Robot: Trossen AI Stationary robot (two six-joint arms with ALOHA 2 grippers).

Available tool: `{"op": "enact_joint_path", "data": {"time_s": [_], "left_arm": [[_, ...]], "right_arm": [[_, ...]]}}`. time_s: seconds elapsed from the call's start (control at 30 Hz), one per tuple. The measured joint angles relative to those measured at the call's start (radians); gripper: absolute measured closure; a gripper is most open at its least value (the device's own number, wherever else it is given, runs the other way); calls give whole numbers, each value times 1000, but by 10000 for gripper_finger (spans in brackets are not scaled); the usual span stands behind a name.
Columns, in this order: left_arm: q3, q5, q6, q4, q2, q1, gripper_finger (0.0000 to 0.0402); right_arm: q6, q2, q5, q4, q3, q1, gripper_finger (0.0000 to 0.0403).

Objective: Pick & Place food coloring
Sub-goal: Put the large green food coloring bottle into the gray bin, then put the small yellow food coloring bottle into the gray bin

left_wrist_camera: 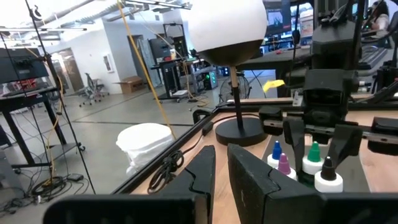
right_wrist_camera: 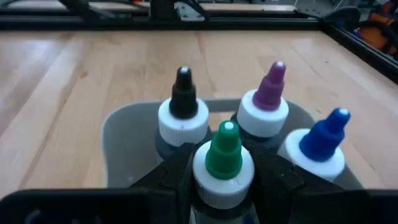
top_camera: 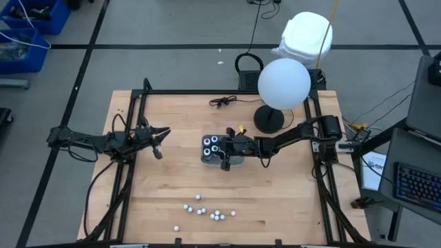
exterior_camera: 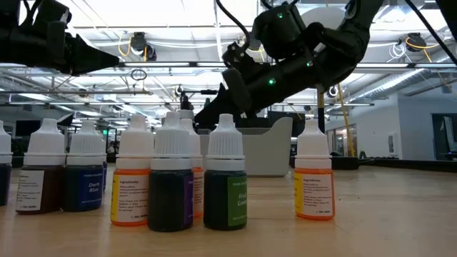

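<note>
The right pincer [right_wrist_camera: 222,186] grips the green-tipped bottle [right_wrist_camera: 223,163] over the grey tray [right_wrist_camera: 124,143] mid-desk. The left pincer [top_camera: 158,142], near the desk's left edge, holds nothing, its fingers nearly together.

Table [top_camera: 275,193]: we recorded pale wood planking, smooth and matt, with visible grain. Tray [right_wrist_camera: 124,140]: grey plastic, matt, with rounded edges. Large food coloring bottles [right_wrist_camera: 222,165]: white ribbed plastic collars under glossy coloured nozzle tips. Small dropper bottles [exterior_camera: 225,175]: translucent plastic with white matt caps and paper labels. Lamp [top_camera: 283,83]: frosted white globe on a black matt base.
</note>
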State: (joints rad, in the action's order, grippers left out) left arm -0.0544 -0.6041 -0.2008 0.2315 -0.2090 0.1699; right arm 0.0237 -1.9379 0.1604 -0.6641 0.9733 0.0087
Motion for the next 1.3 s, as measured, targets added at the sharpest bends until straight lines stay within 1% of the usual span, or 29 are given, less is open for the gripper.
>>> {"op": "enact_joint_path", "data": {"time_s": [0.1,0.33,0.87,1.07,1.2,1.3], "left_arm": [[0,0,0,-1,0,0,350],[0,0,-5,-3,0,0,350],[0,0,-4,-3,0,0,350],[0,1,-4,-3,0,0,350],[0,0,0,-3,0,0,350],[0,1,2,-3,0,0,350]], "right_arm": [[6,-5,-1,-1,0,-2,287],[-3,-6,0,-6,0,-3,258],[-15,0,0,-28,-3,-1,206],[-22,73,0,-8,-4,1,196],[-45,141,17,72,-4,14,196],[-50,214,20,154,-4,32,204]]}}
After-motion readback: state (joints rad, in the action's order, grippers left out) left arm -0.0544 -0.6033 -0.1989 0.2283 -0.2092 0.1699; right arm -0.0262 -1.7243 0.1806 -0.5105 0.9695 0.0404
